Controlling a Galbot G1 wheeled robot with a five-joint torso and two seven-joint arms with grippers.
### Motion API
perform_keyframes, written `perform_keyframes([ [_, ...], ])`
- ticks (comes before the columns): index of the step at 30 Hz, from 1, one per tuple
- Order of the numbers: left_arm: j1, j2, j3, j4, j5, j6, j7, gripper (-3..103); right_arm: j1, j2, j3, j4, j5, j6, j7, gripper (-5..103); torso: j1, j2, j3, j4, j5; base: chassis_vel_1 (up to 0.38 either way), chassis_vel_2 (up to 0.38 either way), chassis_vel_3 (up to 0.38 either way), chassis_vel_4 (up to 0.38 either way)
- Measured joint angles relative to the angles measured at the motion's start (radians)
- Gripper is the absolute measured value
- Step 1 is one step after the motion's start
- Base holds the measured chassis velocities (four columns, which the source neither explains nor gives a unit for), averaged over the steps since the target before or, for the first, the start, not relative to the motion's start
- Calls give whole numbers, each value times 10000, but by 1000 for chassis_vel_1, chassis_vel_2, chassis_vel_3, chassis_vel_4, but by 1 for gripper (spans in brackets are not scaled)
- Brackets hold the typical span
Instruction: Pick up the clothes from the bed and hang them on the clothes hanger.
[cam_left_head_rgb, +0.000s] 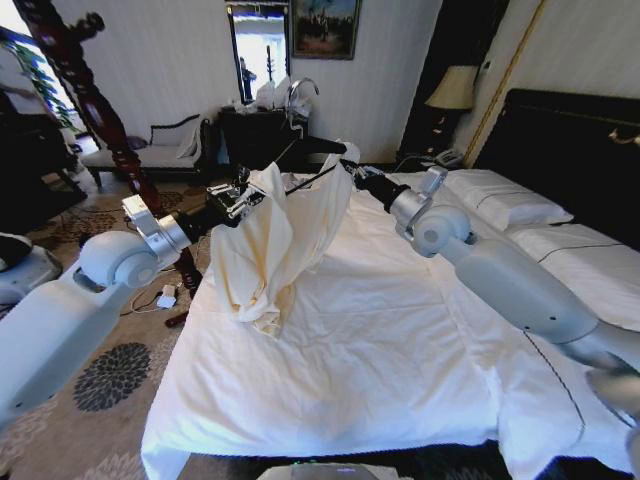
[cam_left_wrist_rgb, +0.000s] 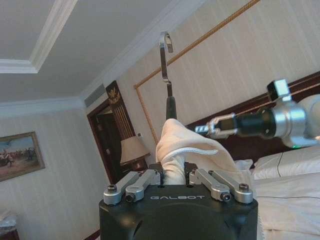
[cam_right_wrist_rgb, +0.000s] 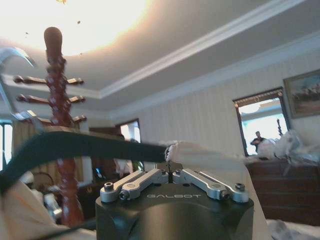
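a cream shirt (cam_left_head_rgb: 270, 240) hangs in the air above the white bed (cam_left_head_rgb: 380, 340), draped over a black clothes hanger (cam_left_head_rgb: 310, 145) with a silver hook. the left gripper (cam_left_head_rgb: 237, 200) has its jaws closed on the fabric at one shoulder. the right gripper (cam_left_head_rgb: 350, 167) has its jaws closed on the shirt's other shoulder at the hanger's end. a dark wooden coat stand (cam_left_head_rgb: 95, 100) rises behind the left arm.

One wrinkled cream thin-fabric garment (cam_left_head_rgb: 275, 235); one slim black hanger with silver hook (cam_left_head_rgb: 300, 100); one white-sheeted bed (cam_left_head_rgb: 370, 350); two white pillows (cam_left_head_rgb: 500, 200).
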Motion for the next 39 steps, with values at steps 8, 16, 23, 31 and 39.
perform_keyframes([
  [8,-118,-178,73,186,41,-11,15,19,-622,-747,663,750,421,637,-1506,0,-1,0,0,-3,2,0,0,0,0],
  [16,-194,-298,103,263,49,-9,-24,19,-1127,-1229,1114,1257,517,953,-2375,0,0,0,0,0,1,0,0,0,0],
  [23,-332,-258,-176,305,-130,-2,-118,19,-1770,-1660,1533,1514,346,1036,-2783,0,-1,0,-1,-3,1,0,0,0,0],
  [31,-397,-221,-313,254,-257,11,-243,19,-1890,-1627,1506,1714,34,1259,-2913,0,-1,0,-1,0,0,0,0,0,0],
  [39,-561,-300,-324,286,-301,31,-362,19,-1704,-1510,1347,1774,-299,2074,-4214,12,-1,0,-1,0,-1,0,0,0,0],
])
